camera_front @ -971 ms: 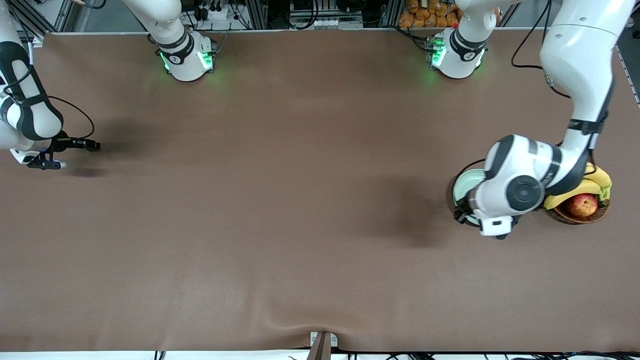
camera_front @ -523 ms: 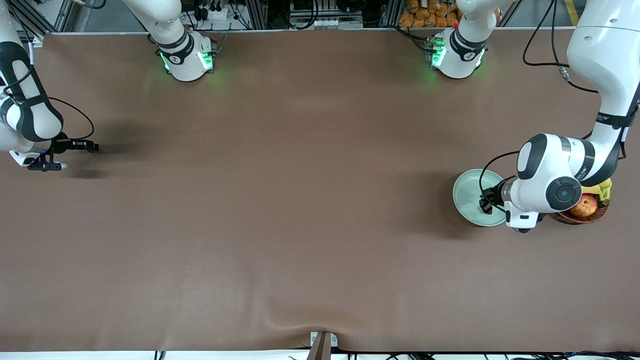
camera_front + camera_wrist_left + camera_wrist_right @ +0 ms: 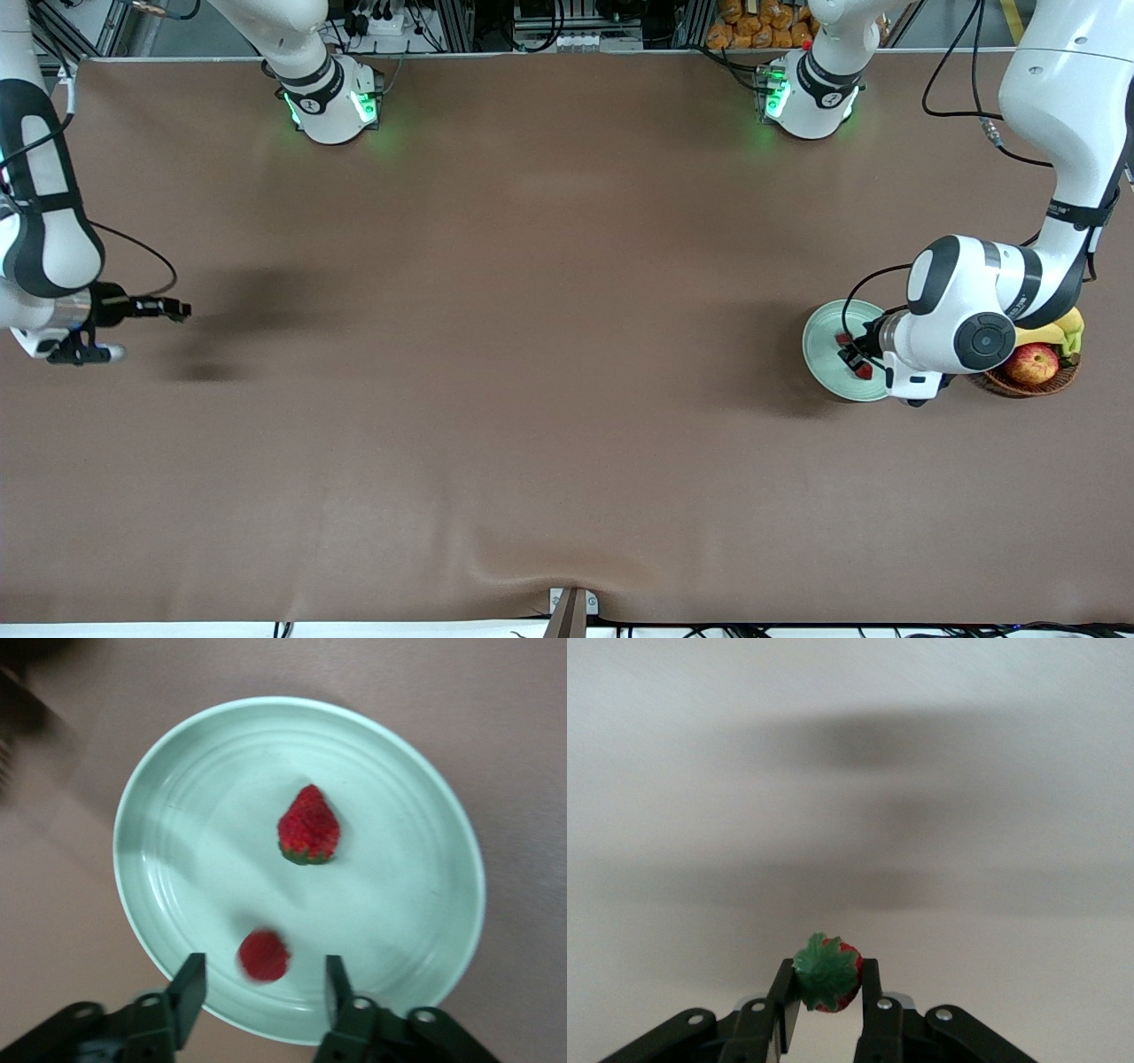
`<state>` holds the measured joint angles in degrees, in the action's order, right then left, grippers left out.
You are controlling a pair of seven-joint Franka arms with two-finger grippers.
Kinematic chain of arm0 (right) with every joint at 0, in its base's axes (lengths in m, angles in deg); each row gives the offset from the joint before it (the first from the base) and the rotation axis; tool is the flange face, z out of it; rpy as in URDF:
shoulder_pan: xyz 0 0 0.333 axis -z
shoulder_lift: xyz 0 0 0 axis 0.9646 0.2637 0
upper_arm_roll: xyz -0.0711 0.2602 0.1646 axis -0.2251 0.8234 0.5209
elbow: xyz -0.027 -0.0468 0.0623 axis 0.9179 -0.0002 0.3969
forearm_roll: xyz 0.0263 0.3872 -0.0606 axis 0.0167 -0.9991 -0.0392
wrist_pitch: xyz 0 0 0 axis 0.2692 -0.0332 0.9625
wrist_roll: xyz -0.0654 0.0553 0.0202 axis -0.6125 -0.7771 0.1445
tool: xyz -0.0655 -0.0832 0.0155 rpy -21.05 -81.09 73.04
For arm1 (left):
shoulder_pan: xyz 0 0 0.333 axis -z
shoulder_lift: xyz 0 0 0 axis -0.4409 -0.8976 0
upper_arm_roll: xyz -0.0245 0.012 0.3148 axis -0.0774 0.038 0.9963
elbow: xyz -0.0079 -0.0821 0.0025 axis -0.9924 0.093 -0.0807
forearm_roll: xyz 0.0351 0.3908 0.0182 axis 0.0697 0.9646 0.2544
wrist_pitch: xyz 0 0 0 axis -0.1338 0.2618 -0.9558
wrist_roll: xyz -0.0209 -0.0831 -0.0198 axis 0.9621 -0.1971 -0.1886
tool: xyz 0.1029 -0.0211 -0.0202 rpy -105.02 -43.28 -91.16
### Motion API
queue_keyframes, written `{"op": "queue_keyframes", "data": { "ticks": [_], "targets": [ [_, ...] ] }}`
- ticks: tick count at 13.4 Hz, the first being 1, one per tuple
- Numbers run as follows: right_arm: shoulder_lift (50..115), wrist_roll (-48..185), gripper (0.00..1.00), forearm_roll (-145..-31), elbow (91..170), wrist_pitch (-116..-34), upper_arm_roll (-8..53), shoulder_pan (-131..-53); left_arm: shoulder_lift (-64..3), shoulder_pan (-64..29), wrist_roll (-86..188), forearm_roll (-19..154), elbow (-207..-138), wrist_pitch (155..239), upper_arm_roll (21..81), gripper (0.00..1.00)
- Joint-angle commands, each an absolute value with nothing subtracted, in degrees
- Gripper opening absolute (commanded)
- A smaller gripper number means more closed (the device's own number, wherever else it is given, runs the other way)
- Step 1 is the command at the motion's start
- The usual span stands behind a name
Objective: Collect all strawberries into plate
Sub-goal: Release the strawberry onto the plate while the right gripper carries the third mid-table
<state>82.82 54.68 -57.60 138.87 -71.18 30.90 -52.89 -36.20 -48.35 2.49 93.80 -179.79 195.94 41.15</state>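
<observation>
A: Releasing over the plate (image 3: 819, 341), by the look of it. Left gripper (image 3: 259, 985) low above the plate, fingers (image 3: 188, 985) parted and gripping nothing, a blurred strawberry (image 3: 263, 955) between them, likely just let go

B: And in the plate already?

A: One strawberry (image 3: 308, 826) lying near the middle, cap toward the gripper. Two berries in the plate, then

B: The third?

A: Pinched in the right gripper (image 3: 826, 992), fingers (image 3: 785, 997) shut narrow on the third strawberry (image 3: 827, 973), leafy cap showing. Well apart from the plate, above bare tabletop (image 3: 532, 354) at the right arm's end

B: Next move?

A: Probably lifting the left gripper clear, then carrying the held berry the whole way to the plate, with a low, gentle drop to stop it rolling out

B: Basket contents?

A: An apple (image 3: 1032, 363) and bananas (image 3: 1059, 330), with a clear gap between them and the plate; not part of the job
</observation>
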Motion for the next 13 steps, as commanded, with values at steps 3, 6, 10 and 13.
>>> {"op": "queue_keyframes", "data": {
  "ticks": [3, 6, 10, 13],
  "targets": [
    [83.04, 75.34, 0.00, -66.46, 134.71, -69.99, 30.35, -67.03, -34.39, -48.14, 2.18, 92.63, -174.29, 192.93, 37.28, 1.00],
    [84.00, 88.00, 0.00, -72.00, 133.56, -72.79, 30.35, -75.21, -34.74, -47.61, 2.27, 92.72, -170.67, 189.49, 34.73, 1.00],
    [87.16, 102.60, 0.00, -79.29, 132.77, -81.91, 30.35, -86.72, -34.74, -46.38, 2.18, 92.63, -167.95, 188.17, 32.62, 1.00],
    [92.42, 112.26, 0.00, -82.65, 129.27, -90.44, 30.35, -95.69, -35.01, -43.57, 1.92, 92.45, -166.89, 188.17, 32.52, 1.00]
  ]
}}
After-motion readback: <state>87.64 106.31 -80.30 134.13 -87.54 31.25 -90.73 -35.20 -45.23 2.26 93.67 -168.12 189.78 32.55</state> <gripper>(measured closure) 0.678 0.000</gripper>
